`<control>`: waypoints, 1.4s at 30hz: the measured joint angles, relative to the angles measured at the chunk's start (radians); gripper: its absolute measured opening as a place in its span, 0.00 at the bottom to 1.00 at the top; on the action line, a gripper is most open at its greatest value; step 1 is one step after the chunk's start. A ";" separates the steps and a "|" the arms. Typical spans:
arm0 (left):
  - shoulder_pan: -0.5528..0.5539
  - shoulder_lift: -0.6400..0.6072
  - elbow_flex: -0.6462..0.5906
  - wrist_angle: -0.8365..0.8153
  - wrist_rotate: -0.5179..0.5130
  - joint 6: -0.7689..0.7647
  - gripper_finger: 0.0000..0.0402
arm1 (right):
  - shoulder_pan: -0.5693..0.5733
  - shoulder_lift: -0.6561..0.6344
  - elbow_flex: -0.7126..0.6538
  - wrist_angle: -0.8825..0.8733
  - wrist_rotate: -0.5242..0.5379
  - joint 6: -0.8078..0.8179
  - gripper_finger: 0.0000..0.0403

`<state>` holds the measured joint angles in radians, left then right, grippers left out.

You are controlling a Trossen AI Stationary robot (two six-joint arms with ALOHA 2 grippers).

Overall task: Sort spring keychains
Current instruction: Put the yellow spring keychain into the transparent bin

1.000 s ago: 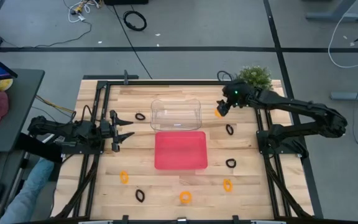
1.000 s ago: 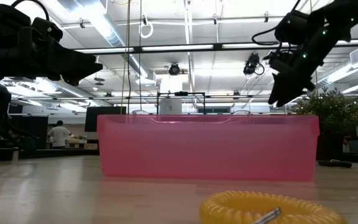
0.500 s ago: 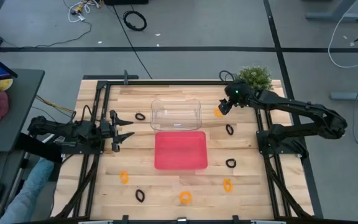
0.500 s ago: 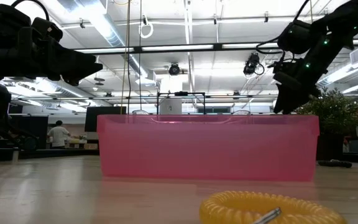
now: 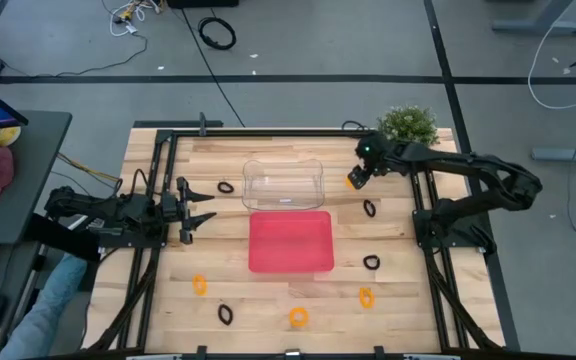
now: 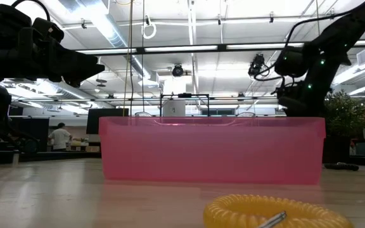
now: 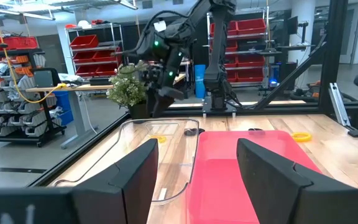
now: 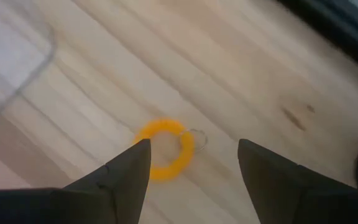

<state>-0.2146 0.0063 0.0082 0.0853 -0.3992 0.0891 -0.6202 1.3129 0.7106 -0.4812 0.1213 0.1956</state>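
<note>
Several small coiled keychains lie flat on the wooden table, some orange, some black. One orange keychain lies just right of the clear tray. My right gripper hangs low over it, open, a finger on either side and neither touching. Other orange keychains and black ones lie scattered. My left gripper waits open at the table's left, facing the red tray.
The clear tray sits just beyond the red tray at the table's middle. A small potted plant stands at the far right corner, close behind my right arm. Black frame rails run along the table's left and right sides. A person's leg shows at the left.
My right gripper has come down toward the table, onto the spot of the orange keychain beside the clear tray's right end, and has shifted a little toward the near edge. In the low view its fingers have dropped behind the red tray's rim. Nothing else has moved.
</note>
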 joint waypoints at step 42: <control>0.000 0.000 0.000 0.000 0.000 0.000 0.55 | -0.077 0.247 0.003 0.079 -0.032 -0.068 0.61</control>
<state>-0.2145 0.0060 0.0081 0.0853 -0.3992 0.0891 -0.6971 1.5597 0.7132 -0.4024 0.0893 0.1275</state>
